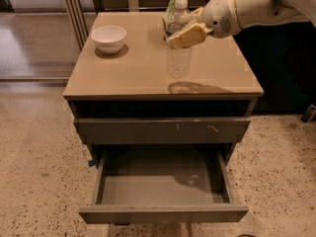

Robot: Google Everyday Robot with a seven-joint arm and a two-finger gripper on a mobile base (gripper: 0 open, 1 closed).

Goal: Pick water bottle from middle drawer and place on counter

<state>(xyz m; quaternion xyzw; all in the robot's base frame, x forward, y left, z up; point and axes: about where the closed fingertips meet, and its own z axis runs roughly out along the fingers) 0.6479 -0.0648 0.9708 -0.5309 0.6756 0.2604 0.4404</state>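
Observation:
My gripper (186, 33) is shut on the upper part of the water bottle (178, 60), a clear ribbed bottle with a white cap. It holds the bottle upright over the middle-right of the tan counter (123, 70), seemingly just above the surface, with a shadow beneath it. The middle drawer (163, 190) is pulled open at the bottom front and its grey floor is bare.
A white bowl (109, 37) sits at the counter's back left. A green packet (170, 13) stands right behind the bottle. A grey drawer front with pale scratches (163, 130) is above the open drawer. A dark cabinet stands to the right, over speckled floor.

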